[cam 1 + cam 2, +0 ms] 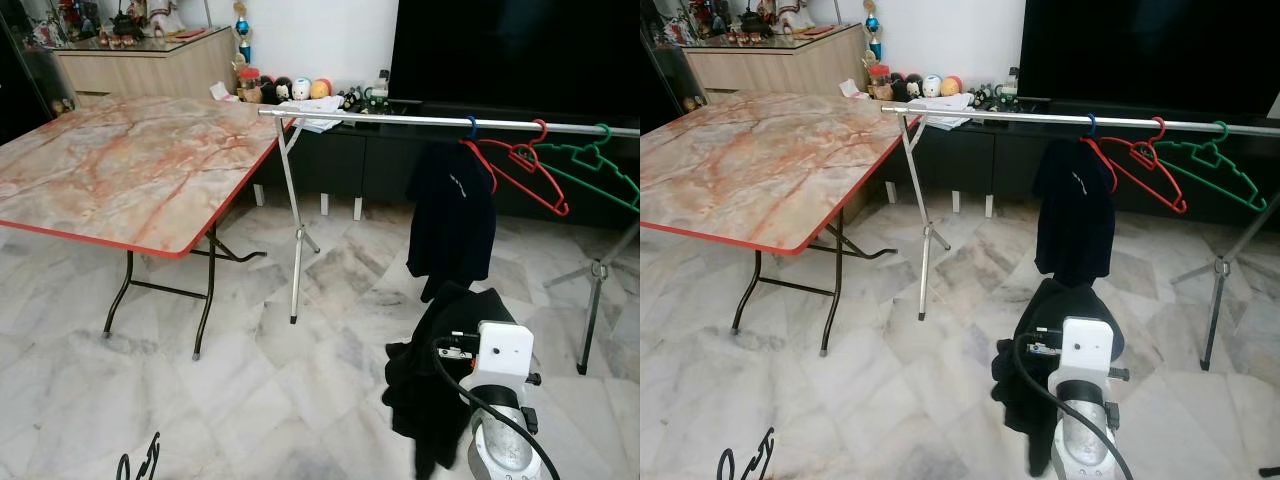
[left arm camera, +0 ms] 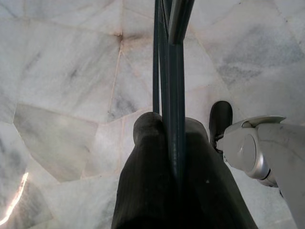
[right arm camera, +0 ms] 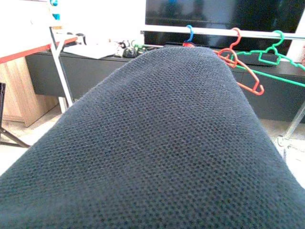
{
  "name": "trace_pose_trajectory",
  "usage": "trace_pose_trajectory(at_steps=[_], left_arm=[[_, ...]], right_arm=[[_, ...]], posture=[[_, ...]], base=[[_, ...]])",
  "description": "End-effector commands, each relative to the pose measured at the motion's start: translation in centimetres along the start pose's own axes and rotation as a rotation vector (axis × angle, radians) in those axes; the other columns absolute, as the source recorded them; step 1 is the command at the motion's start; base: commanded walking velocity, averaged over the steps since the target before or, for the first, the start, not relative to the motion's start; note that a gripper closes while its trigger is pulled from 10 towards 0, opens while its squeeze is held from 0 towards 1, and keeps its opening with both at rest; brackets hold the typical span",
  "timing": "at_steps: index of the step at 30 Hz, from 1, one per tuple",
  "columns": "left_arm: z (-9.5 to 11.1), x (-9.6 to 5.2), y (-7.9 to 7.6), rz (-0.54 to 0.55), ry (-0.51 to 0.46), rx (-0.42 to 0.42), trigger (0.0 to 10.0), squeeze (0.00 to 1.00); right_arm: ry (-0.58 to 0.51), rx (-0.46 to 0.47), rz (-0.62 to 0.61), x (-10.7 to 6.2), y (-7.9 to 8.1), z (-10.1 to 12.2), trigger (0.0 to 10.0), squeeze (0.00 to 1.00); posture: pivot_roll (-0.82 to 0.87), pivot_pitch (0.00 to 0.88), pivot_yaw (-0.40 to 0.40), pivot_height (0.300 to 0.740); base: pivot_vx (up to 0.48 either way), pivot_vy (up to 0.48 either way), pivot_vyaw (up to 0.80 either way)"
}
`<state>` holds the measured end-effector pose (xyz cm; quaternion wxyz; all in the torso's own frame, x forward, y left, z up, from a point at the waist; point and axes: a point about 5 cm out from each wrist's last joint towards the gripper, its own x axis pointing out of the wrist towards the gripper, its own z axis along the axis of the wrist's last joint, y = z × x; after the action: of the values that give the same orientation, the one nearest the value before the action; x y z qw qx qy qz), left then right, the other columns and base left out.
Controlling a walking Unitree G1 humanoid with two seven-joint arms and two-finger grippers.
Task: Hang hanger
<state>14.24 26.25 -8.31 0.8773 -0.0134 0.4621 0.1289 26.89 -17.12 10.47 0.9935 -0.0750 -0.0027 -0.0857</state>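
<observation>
Evidently dark garment (image 1: 445, 370) over right arm (image 1: 500, 400)

Dark garment (image 1: 440, 370) draped over the raised right arm, below the rail (image 1: 400, 119). On the rail: a dark shirt on a blue-hooked hanger (image 1: 471, 128), then an empty red hanger (image 1: 525, 160), then an empty green hanger (image 1: 595, 165).

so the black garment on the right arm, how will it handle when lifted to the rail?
Likely floppy: the black garment droops in folds below the right arm. Probably light, being a thin-looking knit. It may swing or slide off, since it seems draped rather than visibly pinched; the rail sits higher.
</observation>
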Motion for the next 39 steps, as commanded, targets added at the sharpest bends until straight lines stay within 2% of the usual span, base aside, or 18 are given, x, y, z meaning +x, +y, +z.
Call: trace_pose_trajectory(at_steps=[1,6,12,26,34,39], left_arm=[[-0.7,-0.2,0.4,0.012,0.035,0.018,10.0,0.00],[-0.3,0.0,0.1,0.008,0.025,0.052,10.0,0.00],[0.0,0.1,-0.3,0.002,0.014,0.067,10.0,0.00],[0.6,0.3,-1.2,-0.021,0.011,0.108,10.0,0.00],[0.8,0.4,-2.0,-0.031,0.011,0.102,10.0,0.00],[1.2,0.5,-1.8,-0.032,0.014,0.102,10.0,0.00]], right_arm=[[-0.014,-0.008,0.001,0.3,-0.4,0.5,10.0,0.00],[-0.010,-0.015,-0.009,0.7,-0.9,0.6,10.0,0.00],[-0.014,-0.003,-0.003,1.1,-0.3,0.8,10.0,0.00],[-0.001,-0.017,-0.037,1.5,-1.3,0.8,10.0,0.00],[-0.009,-0.023,-0.020,1.8,-0.9,1.1,10.0,0.00],[-0.014,-0.026,-0.017,1.9,-0.8,1.2,10.0,0.00]], posture=[[0.01,0.000,0.039,0.740],[0.03,0.000,0.031,0.740],[0.03,0.000,0.029,0.740],[0.03,0.022,0.037,0.740],[0.04,0.033,0.028,0.740],[0.03,0.039,0.034,0.740]], base=[[0.000,0.000,0.00],[0.000,0.000,0.00],[0.000,0.000,0.00],[0.000,0.480,0.00],[0.000,0.480,0.00],[0.000,0.480,0.00]])
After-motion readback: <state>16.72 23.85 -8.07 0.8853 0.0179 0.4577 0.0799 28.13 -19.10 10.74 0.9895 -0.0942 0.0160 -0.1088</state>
